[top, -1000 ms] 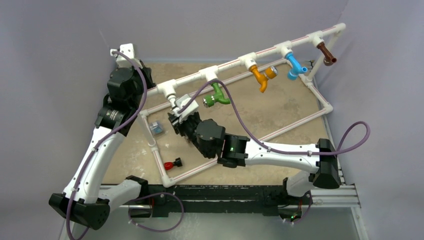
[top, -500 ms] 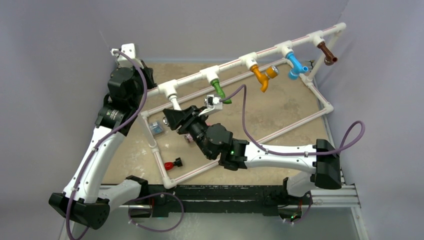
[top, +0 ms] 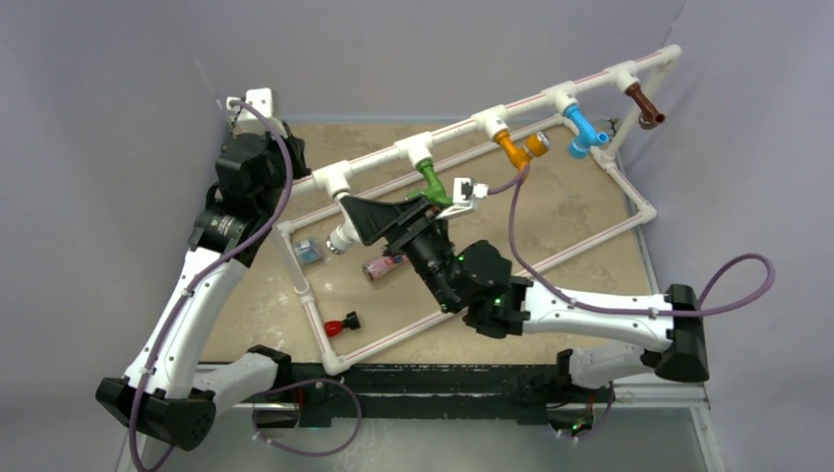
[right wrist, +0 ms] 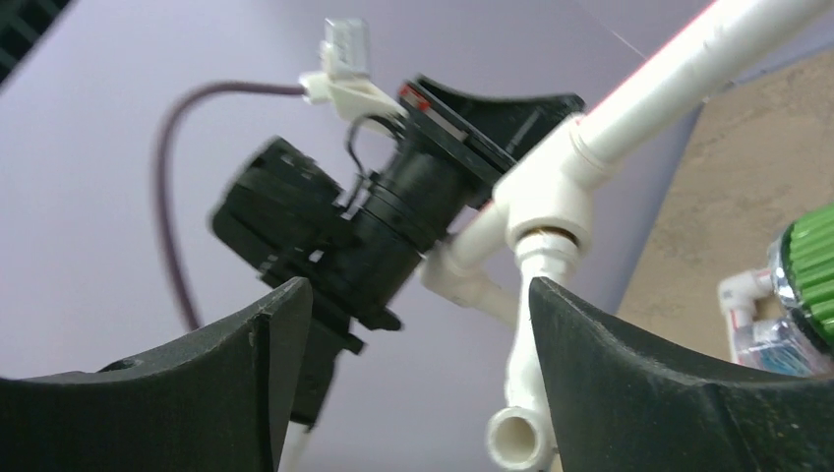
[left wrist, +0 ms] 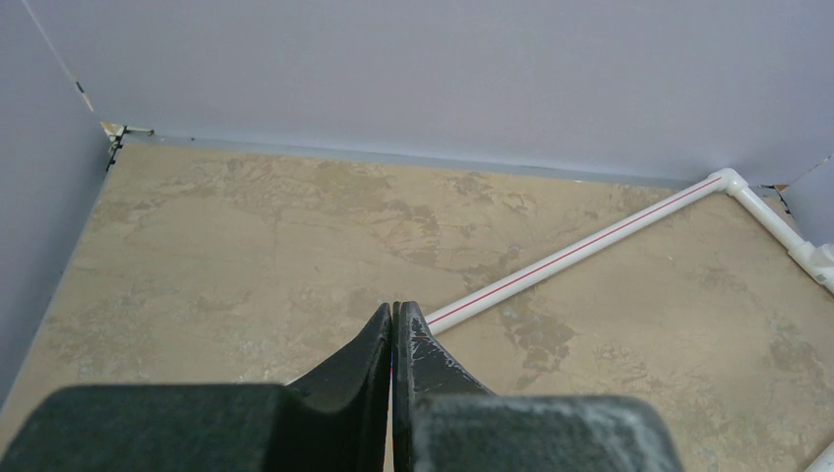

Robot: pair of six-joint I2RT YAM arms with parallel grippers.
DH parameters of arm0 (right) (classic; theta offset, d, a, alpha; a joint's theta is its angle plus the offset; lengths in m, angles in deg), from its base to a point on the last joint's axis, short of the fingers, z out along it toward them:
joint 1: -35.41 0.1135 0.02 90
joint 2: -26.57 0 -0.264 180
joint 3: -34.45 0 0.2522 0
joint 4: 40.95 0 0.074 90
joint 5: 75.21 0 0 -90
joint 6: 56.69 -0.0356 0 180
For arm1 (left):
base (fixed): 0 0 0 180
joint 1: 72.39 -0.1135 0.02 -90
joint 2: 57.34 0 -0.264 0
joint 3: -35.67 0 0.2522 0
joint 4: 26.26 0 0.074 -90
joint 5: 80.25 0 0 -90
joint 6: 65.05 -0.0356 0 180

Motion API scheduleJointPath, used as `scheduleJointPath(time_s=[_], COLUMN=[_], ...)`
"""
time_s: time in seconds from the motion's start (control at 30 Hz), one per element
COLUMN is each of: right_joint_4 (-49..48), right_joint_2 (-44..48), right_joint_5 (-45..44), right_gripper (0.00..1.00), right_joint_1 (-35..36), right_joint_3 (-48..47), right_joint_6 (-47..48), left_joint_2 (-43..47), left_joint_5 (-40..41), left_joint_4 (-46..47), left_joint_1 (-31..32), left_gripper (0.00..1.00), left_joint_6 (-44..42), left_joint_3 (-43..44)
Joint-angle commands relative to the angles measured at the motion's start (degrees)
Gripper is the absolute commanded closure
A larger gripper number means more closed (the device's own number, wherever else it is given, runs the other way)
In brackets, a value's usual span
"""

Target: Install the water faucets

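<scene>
Hanging below the leftmost T-fitting of the frame, the white faucet occupies the left end of the upper rail.

**Right gripper**
- The right gripper is positioned at the white faucet.
- Its fingers stand wide apart and grip nothing.
- In the right wrist view the white faucet lies inside the gap between the fingers, but well off centre.
- The faucet stem runs just beside the inner face of the finger on the right of that view. Whether stem and finger touch cannot be told.
- A clear space separates the faucet from the opposite finger.
- The open spout end shows low in the gap.

**Other faucets**
- The green faucet, orange faucet, blue faucet and brown faucet are each seated under their own fitting, in that order to the right along the same rail.
- The green faucet is next to the white one and just beside the right wrist. Its knob shows at the right edge of the right wrist view, outside the fingers.

**Left gripper**
- The left gripper has its fingers pressed together with nothing between them.
- It hangs above the table at the back-left corner, apart from every faucet. One frame pipe crosses the table just past its fingertips.

**Table**
- A pink-capped cylinder lies on the table under the right arm, apart from both grippers.
</scene>
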State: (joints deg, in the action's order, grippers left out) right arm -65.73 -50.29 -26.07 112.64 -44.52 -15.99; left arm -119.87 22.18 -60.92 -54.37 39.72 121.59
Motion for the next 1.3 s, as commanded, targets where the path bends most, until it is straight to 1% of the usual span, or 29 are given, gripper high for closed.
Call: scheduleJointPath(time_s=[0.0, 0.1, 0.17, 0.3, 0.33, 0.4, 0.47, 0.57, 0.77, 0.9, 0.93, 1.0, 1.1, 1.2, 1.27], right_joint_4=[-1.98, -0.3, 0.67, 4.15, 5.9, 10.43, 12.86, 18.04, 32.38, 40.44, 42.29, 44.55, 44.58, 41.65, 38.16], right_joint_2=[4.82, 6.97, 8.05, 9.49, 9.67, 10.0, 10.37, 10.68, 8.65, 6.71, 6.35, 6.12, 6.6, 6.33, 6.24], right_joint_5=[-0.46, -0.46, 0.0, 2.81, 3.96, 3.33, 3.02, 5.34, 14.46, 16.2, 17.14, 17.82, 15.29, 5.78, 0.5], right_gripper=[0.16, 0.15, 0.15, 0.15, 0.15, 0.16, 0.16, 0.16, 0.16, 0.16, 0.16, 0.16, 0.15, 0.14, 0.15], right_joint_1=[0.2, 0.2, 0.2, 0.2, 0.2, 0.2, 0.2, 0.2, 0.2, 0.29, 0.36, 1.07, 3.39, 6.69, 7.48], right_joint_3=[0.98, 2.6, 2.97, 0.79, -0.41, -3.48, -6.1, -10.19, -19.9, -24.54, -25.43, -25.74, -22.42, -16.43, -11.95], right_joint_6=[-0.73, 0.39, 2.99, 12.91, 15.73, 20.81, 28.4, 37.78, 60.68, 75.1, 79.97, 87.74, 101.37, 116.88, 125.83], left_joint_2=[-3.04, -3.13, -3.13, -3.13, -3.13, -3.05, -3.04, -3.13, -3.13, -3.35, -3.43, -3.57, -3.77, -3.99, -4.12], left_joint_5=[-4.56, -4.43, -4.43, -4.43, -4.43, -4.49, -4.5, -4.65, -4.69, -4.69, -4.69, -4.69, -4.63, -4.52, -4.44], left_joint_4=[-13.55, -13.63, -13.71, -13.72, -13.79, -13.73, -13.79, -13.72, -13.79, -13.77, -13.88, -13.91, -13.94, -13.77, -13.73], left_joint_1=[2.02, 2.02, 2.02, 2.02, 2.02, 2.02, 2.02, 2.02, 2.02, 2.02, 2.01, 2.02, 2.08, 2.11, 2.11], left_gripper=[1.0, 1.0, 1.0, 1.0, 1.0, 1.0, 1.0, 1.0, 1.0, 1.0, 1.0, 1.0, 1.0, 1.0, 1.0], left_joint_6=[-2.55, -2.55, -2.55, -2.55, -2.5, -2.53, -2.55, -2.55, -2.6, -2.63, -2.63, -2.63, -2.64, -2.64, -2.67], left_joint_3=[-3.32, -3.34, -3.22, -3.25, -3.18, -3.2, -3.21, -3.17, -3.09, -3.03, -3.0, -2.9, -2.9, -2.99, -2.95])
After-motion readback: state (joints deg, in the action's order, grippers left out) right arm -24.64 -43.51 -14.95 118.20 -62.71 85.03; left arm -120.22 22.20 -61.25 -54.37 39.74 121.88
